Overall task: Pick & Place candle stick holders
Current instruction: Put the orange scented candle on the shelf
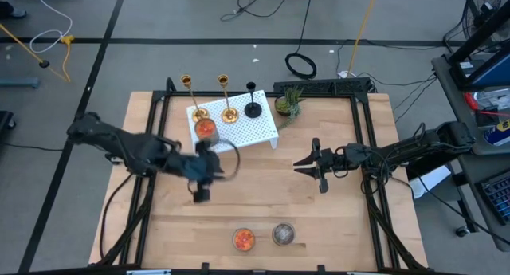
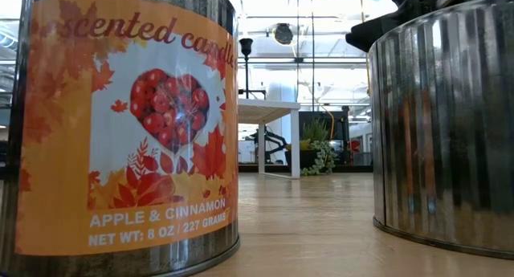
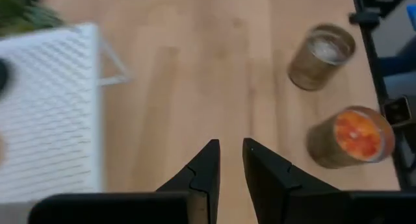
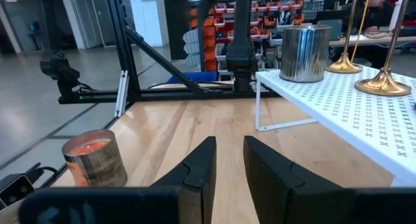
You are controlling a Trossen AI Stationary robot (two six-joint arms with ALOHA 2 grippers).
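Left gripper (image 1: 201, 178) hovers over bare wooden table (image 1: 335, 219), fingers narrowly parted, holding nothing. Just beyond it: white perforated metal shelf (image 1: 251, 131) carrying two shiny gold candle stick holders (image 1: 197, 111) (image 1: 229, 114), short black holder (image 1: 253, 109) and an orange candle tin (image 1: 205, 129). Right gripper (image 1: 307, 165) waits mid-table, narrow gap, empty; shelf ahead of it.
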